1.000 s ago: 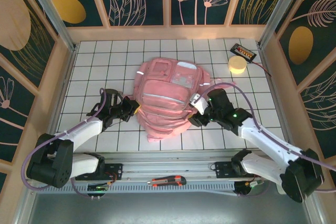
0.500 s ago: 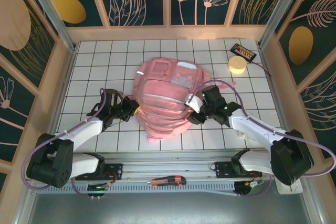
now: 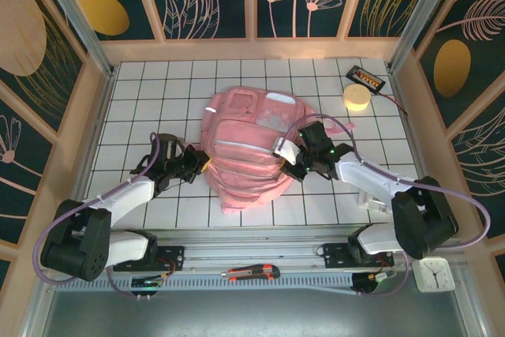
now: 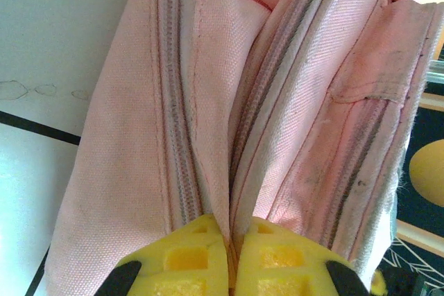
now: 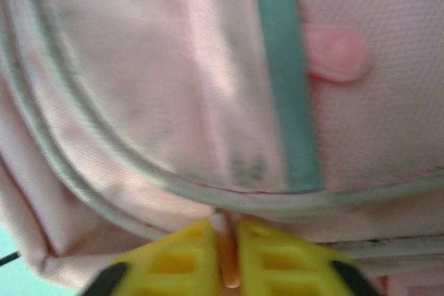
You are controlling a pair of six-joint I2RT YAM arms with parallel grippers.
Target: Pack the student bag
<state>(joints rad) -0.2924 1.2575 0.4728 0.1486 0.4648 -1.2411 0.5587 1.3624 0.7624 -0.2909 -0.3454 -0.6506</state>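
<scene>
A: Since a second ago your right arm has swung in leftward, and the right gripper (image 3: 289,155) has gone from half open to pinched on the right edge of the student bag (image 3: 248,147). The left arm has not shifted.

B: Where does the bag lie?

A: Flat in the middle of the tiled table (image 3: 142,100), between your two grippers. Its zips look closed, so what it holds is hidden.

B: And the fingers?

A: In the right wrist view, the yellow pads (image 5: 173,261) are squeezed on a thin pink strip at the bag's seam. The left gripper (image 3: 203,162) is clamped on the left edge, its pads (image 4: 187,258) meeting on a fold between two zip lines.

B: Anything else out?

A: A pale yellow disc (image 3: 356,98) and a black box (image 3: 366,78) sit far right, well apart from the bag.
</scene>
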